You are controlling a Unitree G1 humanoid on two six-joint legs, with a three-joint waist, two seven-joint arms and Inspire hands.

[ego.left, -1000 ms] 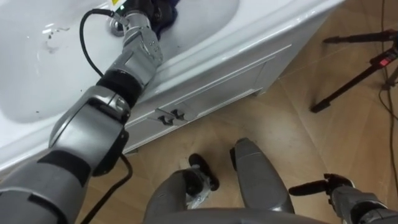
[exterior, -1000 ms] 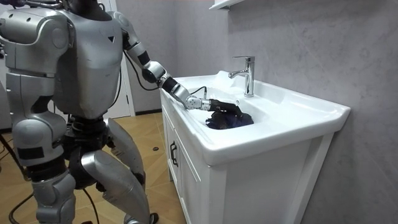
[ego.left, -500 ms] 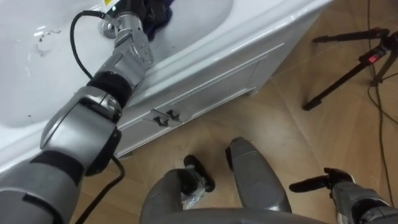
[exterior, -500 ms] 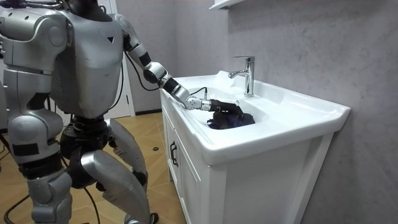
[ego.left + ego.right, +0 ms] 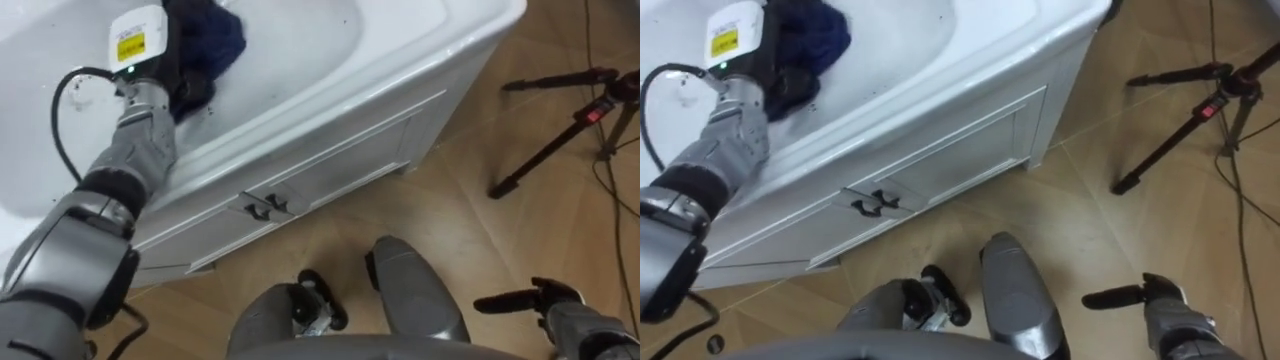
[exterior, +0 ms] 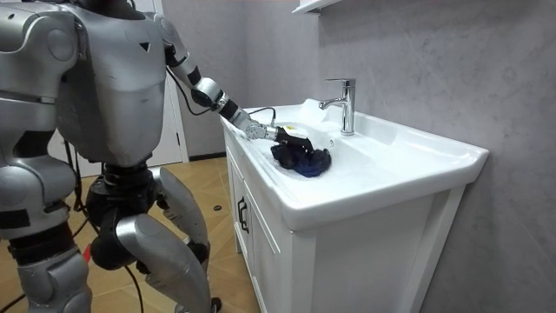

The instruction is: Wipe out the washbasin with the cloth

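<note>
The left robot hand (image 5: 170, 72) reaches over the front rim of the basin (image 5: 330, 70) and rests on the near edge of the dark blue cloth (image 5: 210, 38). The cloth is bunched into a wad on the floor of the bowl, in front of the faucet (image 6: 343, 103). It sits a little to the room view's left of the faucet and apart from its base. From the robot hand the wad lies ahead and slightly to the robot's right, so the forearm, the hand and the cloth run in one slanting line toward the faucet. The dark hand blends into the dark cloth, so I cannot tell whether it clutches the fabric or only presses down on it. The wad is roughly round, with no clear long axis. The bowl is long and runs crosswise under the faucet, parallel to the cabinet front (image 5: 300, 170). Most of the bare white surface lies on the far side of the faucet, toward the room view's right. The next wipe therefore probably means dragging the wad sideways across the forearm's line and past the faucet, rather than pushing further along that line. The right robot hand (image 5: 545, 298) hangs low over the wooden floor, well away from the faucet. It is relaxed and holds nothing, so the left is plainly the nearer one.
</note>
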